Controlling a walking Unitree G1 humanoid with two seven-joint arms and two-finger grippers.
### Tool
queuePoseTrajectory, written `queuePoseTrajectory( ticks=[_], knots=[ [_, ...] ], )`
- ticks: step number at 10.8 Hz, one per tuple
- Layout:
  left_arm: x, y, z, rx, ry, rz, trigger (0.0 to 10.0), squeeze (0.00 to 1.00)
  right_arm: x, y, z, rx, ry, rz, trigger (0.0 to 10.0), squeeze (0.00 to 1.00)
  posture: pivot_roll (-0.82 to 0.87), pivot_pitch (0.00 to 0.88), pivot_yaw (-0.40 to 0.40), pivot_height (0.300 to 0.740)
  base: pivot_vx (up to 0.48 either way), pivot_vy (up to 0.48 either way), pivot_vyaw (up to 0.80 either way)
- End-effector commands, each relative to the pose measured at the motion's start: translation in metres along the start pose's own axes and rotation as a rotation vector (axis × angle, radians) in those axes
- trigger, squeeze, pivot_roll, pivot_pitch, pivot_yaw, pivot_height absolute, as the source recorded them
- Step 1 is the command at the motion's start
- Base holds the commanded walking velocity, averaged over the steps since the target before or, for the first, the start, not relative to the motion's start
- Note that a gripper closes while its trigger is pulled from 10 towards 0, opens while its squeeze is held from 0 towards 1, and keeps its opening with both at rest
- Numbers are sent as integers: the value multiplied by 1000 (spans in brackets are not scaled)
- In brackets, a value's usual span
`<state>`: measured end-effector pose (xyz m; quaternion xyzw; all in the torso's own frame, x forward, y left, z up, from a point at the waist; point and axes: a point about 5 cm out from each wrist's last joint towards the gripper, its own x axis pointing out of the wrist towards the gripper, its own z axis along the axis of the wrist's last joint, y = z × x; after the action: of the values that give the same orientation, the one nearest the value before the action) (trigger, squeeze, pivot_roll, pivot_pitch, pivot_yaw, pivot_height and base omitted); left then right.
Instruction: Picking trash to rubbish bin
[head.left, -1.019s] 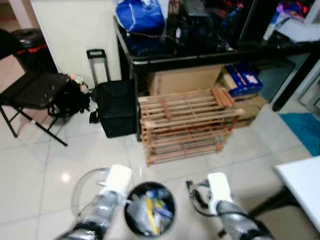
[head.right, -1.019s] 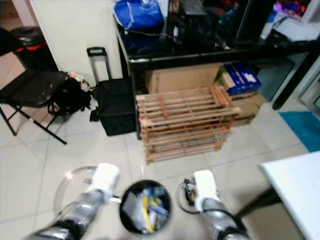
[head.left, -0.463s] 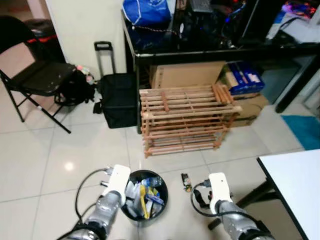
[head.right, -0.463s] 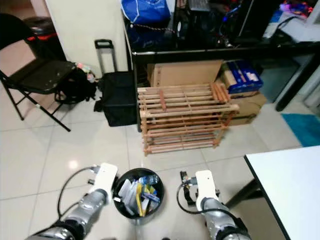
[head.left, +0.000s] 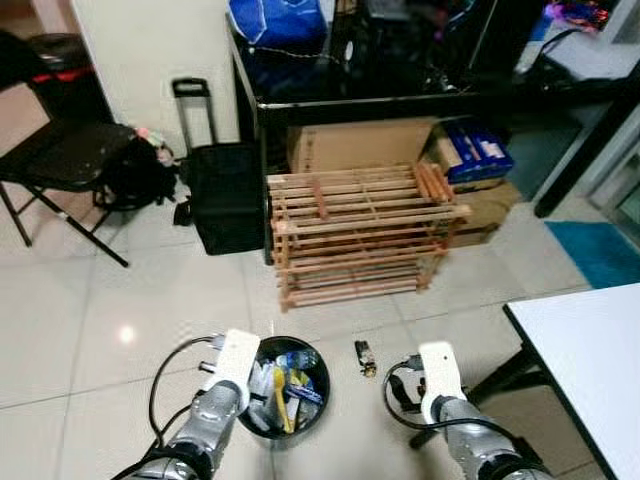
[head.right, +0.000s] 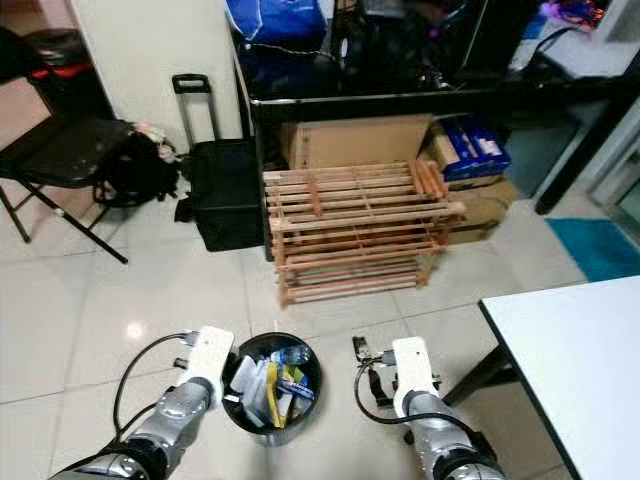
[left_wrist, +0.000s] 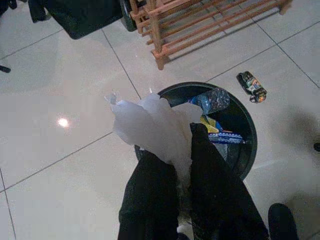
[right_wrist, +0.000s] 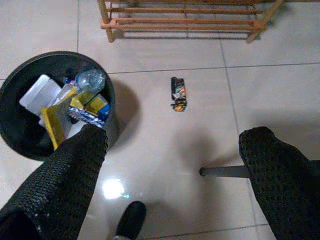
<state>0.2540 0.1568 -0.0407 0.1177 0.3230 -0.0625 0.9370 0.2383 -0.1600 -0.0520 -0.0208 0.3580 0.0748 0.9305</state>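
My left gripper (left_wrist: 181, 150) pinches white paper (left_wrist: 150, 127) just above the bin's (left_wrist: 247, 130) near rim; my right gripper (right_wrist: 172, 165) hangs spread, nearer the wrapper (right_wrist: 178, 93) on the floor.

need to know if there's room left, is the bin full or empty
Partly full. The black bin holds a plastic bottle, yellow packets and white paper, piled to below the rim.

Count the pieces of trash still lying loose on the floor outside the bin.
1: a small dark wrapper on the tiles between the black bin and the wooden rack. The left gripper also holds a crumpled white piece. More could lie outside the frame.
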Motion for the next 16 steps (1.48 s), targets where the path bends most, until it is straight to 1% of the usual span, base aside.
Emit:
queuePoseTrajectory(
  ticks=[1,12,14,16],
  knots=[
    [1,0,2,6,-1,5,10000,0,-1,-2,-1,12,3,-8,10000,0,11,29,-81,740,300,0,0],
    [1,0,3,13,-3,-1,10000,0,0,-1,0,18,-1,-9,10000,0,7,45,-78,740,330,0,0],
    [1,-4,1,5,6,-23,10000,0,0,0,-1,20,1,-10,10000,0,5,41,-71,740,0,0,0],
    [-1,-10,-4,23,24,-52,10000,0,-1,1,-3,22,4,-12,10000,0,-6,7,-62,740,0,0,0]
  ],
)
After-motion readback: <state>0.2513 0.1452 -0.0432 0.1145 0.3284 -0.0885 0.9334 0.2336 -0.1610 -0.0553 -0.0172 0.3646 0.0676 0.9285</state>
